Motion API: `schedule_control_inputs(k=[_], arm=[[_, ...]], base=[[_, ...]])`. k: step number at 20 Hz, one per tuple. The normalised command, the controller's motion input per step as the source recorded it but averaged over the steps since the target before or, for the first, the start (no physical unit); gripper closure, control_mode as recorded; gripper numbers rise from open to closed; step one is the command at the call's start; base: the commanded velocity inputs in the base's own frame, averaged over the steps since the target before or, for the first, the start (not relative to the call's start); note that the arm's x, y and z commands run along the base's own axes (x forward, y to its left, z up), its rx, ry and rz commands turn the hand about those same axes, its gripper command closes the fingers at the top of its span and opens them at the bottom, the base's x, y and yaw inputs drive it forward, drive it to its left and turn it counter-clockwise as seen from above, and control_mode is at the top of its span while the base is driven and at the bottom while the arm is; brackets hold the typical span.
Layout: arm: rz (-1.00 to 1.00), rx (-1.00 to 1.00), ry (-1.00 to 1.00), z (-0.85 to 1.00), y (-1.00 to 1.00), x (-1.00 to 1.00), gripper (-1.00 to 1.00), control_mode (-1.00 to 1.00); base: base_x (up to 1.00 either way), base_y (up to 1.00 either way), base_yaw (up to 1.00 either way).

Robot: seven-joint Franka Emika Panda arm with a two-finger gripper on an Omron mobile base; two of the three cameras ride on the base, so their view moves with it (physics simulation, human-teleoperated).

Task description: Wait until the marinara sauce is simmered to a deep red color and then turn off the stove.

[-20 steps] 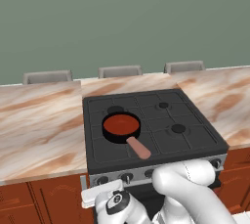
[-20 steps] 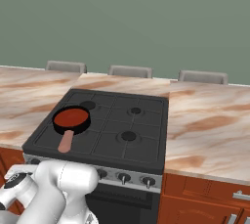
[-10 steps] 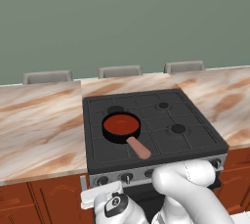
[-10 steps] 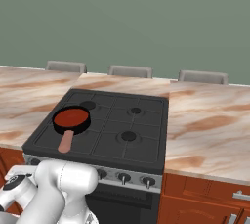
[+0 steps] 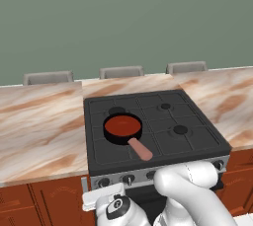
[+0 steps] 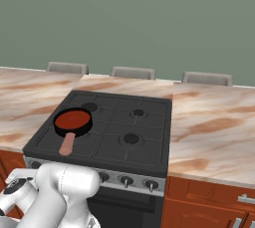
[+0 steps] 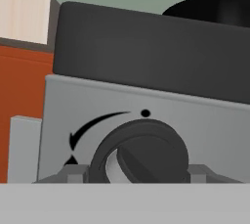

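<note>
The marinara sauce (image 5: 122,126) (image 6: 73,119) is a deep red disc in a small black pan with a pinkish handle (image 5: 141,149), on the front left burner of the black stove (image 5: 197,141) (image 6: 144,137). The arm bends down in front of the stove's left end. In the hand view my gripper (image 7: 138,171) sits around a dark round knob (image 7: 146,145) on the silver front panel. One fingertip (image 7: 75,171) touches the knob's left side and the other its right. The pan's black wall (image 7: 219,8) shows above the stove edge.
More dark knobs (image 5: 150,174) (image 6: 149,184) line the silver panel. Marbled tan countertop (image 5: 39,126) (image 6: 214,127) flanks the stove on both sides. Red-brown cabinet fronts (image 5: 49,203) run below it. A curved arrow mark (image 7: 93,125) and a dot sit above the gripped knob.
The hand has shifted only slightly in front of the stove's left end. The pan and sauce stay where they were.
</note>
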Motion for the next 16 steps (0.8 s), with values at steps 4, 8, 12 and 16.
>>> schedule_control_inputs(k=[4, 8, 12, 16], arm=[[0.0, 0.0, 0.0, 0.0, 0.0, 0.0, 1.0, -1.0], [0.0, 0.0, 0.0, 0.0, 0.0, 0.0, 1.0, -1.0], [0.0, 0.0, 0.0, 0.0, 0.0, 0.0, 1.0, -1.0], [0.0, 0.0, 0.0, 0.0, 0.0, 0.0, 1.0, -1.0]], base=[[0.0, 0.0, 0.0], [0.0, 0.0, 0.0], [0.0, 0.0, 0.0], [0.0, 0.0, 0.0]])
